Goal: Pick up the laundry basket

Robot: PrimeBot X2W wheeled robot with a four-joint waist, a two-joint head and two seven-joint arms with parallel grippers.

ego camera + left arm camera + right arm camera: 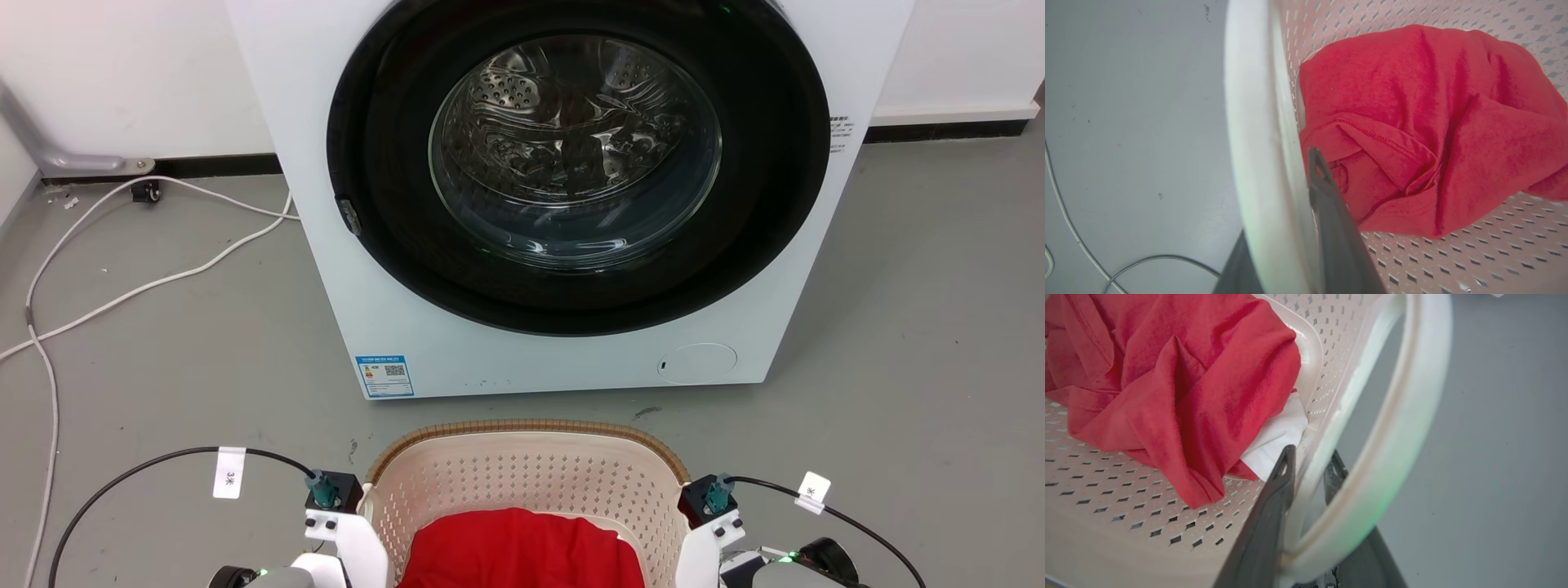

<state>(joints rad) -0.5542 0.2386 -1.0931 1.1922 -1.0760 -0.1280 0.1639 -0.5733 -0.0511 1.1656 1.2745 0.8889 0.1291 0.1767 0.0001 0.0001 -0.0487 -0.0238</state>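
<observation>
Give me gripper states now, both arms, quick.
Left gripper: closed on the white side handle of the cream-white perforated plastic laundry basket.
Right gripper: closed on that basket's wall, one finger through the other handle.

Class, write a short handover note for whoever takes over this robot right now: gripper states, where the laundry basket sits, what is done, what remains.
Left gripper: fingers either side of the left handle, apparently closed on it.
Right gripper: the same on the right handle.
Laundry basket: in front of the washer, between the arms, holding a red garment with white cloth beneath.
Done: both handles taken.
Left: lift evenly; whether it is off the floor yet cannot be told.
</observation>
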